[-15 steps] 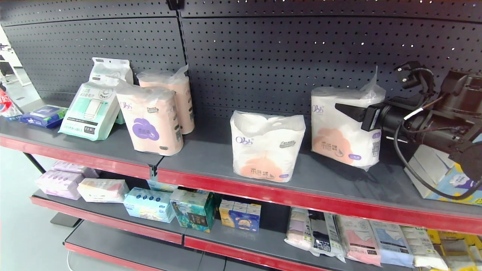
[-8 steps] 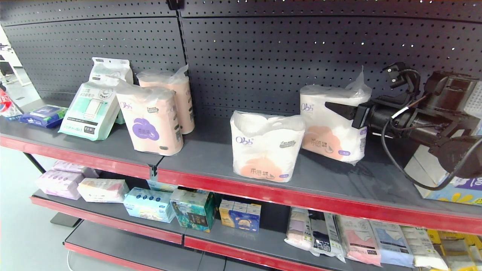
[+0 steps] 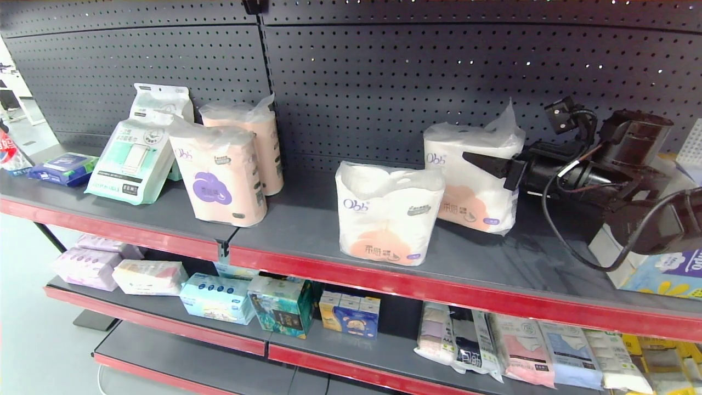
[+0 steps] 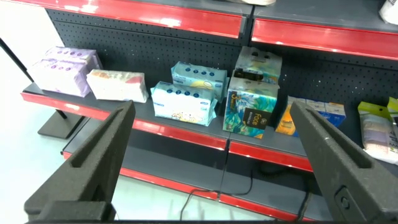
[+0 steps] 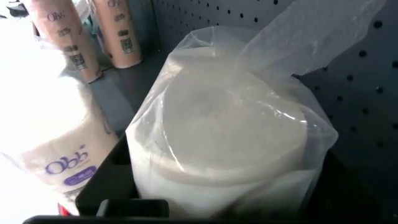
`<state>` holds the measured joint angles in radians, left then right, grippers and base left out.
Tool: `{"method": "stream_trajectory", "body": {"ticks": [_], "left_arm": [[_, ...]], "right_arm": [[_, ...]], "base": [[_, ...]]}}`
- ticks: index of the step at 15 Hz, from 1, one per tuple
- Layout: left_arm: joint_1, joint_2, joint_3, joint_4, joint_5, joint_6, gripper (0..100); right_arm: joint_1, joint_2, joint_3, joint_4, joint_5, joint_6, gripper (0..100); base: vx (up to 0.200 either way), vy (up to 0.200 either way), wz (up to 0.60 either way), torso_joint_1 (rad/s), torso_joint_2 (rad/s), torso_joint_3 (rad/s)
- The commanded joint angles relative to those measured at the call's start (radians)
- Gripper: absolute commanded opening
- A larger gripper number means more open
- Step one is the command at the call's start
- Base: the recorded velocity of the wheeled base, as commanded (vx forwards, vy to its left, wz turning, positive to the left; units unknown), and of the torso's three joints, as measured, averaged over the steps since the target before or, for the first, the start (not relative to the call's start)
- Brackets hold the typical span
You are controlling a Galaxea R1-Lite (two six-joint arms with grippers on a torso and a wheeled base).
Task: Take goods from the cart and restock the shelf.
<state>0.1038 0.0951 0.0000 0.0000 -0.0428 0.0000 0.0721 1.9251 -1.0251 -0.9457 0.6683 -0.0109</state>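
Two pink roll packs stand on the left half of the top shelf, with a green pouch leaning beside them and a blue flat pack farther left. Mid-shelf, near the red front edge, a white front pack stands upright. The pegboard closes the back. A tissue box sits at far right, partly covered by the right arm.

The held pack (white, peach print, loose plastic tail sticking up) is behind and to the right of the front pack, close to the pegboard. The front pack screens its lower left corner. The right claw comes in from the right and pinches it. One dark finger lies across its front face; the other is hidden behind. Its base is at shelf level, but contact with the board cannot be told. In the right wrist view the pack is seated between the fingers.

The left claw hangs low with its fingers spread wide, facing boxed goods on a lower shelf.

Since a second ago, pack and claw have shifted left and back toward the pegboard, and the pack's left edge now overlaps the front pack's right side
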Motion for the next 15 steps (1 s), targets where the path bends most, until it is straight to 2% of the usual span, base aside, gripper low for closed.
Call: {"method": "stream_trajectory", "body": {"ticks": [1, 4, 10, 15], "left_arm": [[0.002, 0.002, 0.000, 0.000, 0.000, 0.000, 100], [0.000, 0.002, 0.000, 0.000, 0.000, 0.000, 100], [0.000, 0.002, 0.000, 0.000, 0.000, 0.000, 100], [0.000, 0.002, 0.000, 0.000, 0.000, 0.000, 100]], "right_arm": [[0.002, 0.048, -0.036, -0.011, 0.001, -0.001, 0], [0.002, 0.077, -0.072, -0.013, 0.010, 0.003, 0], [0.000, 0.149, -0.116, -0.076, 0.126, 0.012, 0], [0.009, 0.198, -0.135, -0.111, 0.169, 0.011, 0]], "base": [[0.000, 0.000, 0.00, 0.000, 0.00, 0.000], [0.000, 0.000, 0.00, 0.000, 0.00, 0.000], [0.000, 0.000, 0.00, 0.000, 0.00, 0.000], [0.000, 0.000, 0.00, 0.000, 0.00, 0.000]]}}
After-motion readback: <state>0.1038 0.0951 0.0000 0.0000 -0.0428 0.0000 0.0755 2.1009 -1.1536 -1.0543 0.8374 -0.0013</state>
